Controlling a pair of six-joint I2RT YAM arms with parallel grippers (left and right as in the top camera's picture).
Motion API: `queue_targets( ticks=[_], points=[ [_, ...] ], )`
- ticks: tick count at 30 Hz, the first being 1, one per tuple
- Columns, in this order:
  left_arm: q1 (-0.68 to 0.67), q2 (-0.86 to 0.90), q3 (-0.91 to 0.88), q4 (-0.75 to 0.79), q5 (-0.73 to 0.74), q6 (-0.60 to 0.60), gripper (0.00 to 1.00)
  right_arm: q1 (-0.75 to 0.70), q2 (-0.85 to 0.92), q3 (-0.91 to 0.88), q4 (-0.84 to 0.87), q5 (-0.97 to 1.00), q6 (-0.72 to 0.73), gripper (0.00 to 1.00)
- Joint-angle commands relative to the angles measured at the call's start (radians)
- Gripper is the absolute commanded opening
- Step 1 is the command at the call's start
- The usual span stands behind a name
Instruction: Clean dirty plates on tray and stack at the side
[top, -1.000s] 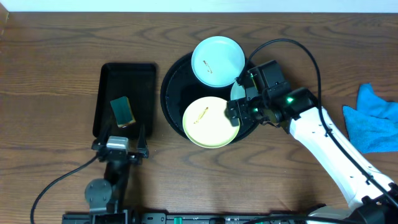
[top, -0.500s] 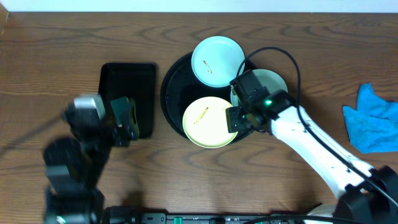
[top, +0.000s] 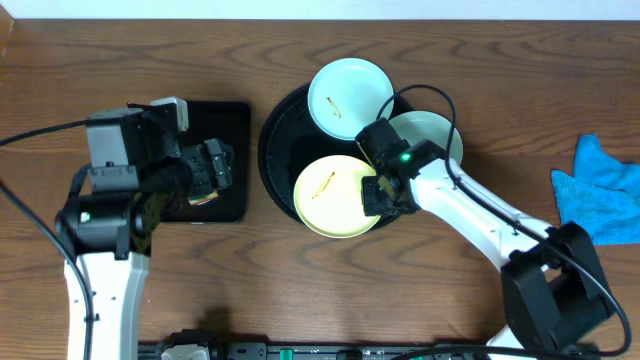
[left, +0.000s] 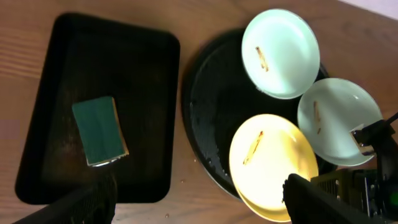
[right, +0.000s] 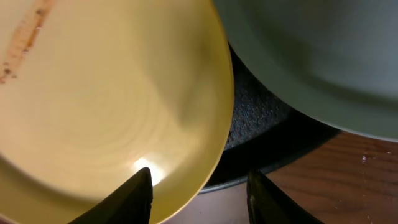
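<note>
The round black tray (top: 283, 140) holds three plates: a mint-blue plate (top: 350, 92) at the back, a second mint-blue plate (top: 438, 135) at the right rim, and a yellow plate (top: 332, 197) in front, each with a brownish smear. My right gripper (top: 375, 195) is open and low at the yellow plate's right edge. In the right wrist view (right: 202, 199) one finger is over the yellow plate (right: 106, 99) and the other is outside its rim. My left gripper (top: 215, 168) is open and empty, high over the rectangular tray; its fingers (left: 199, 208) frame the scene.
A green sponge (left: 99, 130) lies in the smaller rectangular black tray (left: 143, 74) left of the round tray (left: 211, 93). A blue cloth (top: 600, 190) lies at the table's right edge. The right arm's cable loops over the right mint-blue plate.
My left arm has risen higher above the rectangular tray. My right gripper has shifted down onto the yellow plate's edge, uncovering the right mint-blue plate.
</note>
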Motion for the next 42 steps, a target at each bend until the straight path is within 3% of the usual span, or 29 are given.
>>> queue_targets(
  ticks=[1, 8, 13, 24, 33, 39, 42],
  points=[
    [0.004, 0.011, 0.015, -0.005, 0.011, -0.002, 0.85, 0.003, 0.036, 0.01, 0.014, 0.012, 0.034, 0.45],
    [0.004, 0.014, 0.015, -0.019, -0.086, -0.002, 0.86, 0.004, 0.076, 0.01, 0.061, 0.016, 0.05, 0.41],
    [0.004, 0.014, 0.015, -0.051, -0.124, -0.002, 0.85, 0.004, 0.076, 0.009, 0.085, 0.025, 0.062, 0.3],
    [0.004, 0.016, 0.013, -0.057, -0.124, -0.002, 0.85, 0.005, 0.076, -0.028, 0.129, 0.053, 0.095, 0.31],
    [0.004, 0.016, 0.013, -0.058, -0.124, -0.002, 0.85, 0.005, 0.076, -0.063, 0.168, 0.054, 0.131, 0.23],
    [0.004, 0.016, 0.013, -0.058, -0.124, -0.002, 0.85, 0.003, 0.076, -0.066, 0.169, 0.053, 0.148, 0.27],
    [0.004, 0.016, 0.013, -0.058, -0.124, -0.002, 0.85, 0.003, 0.076, -0.067, 0.167, 0.053, 0.148, 0.12]
  ],
)
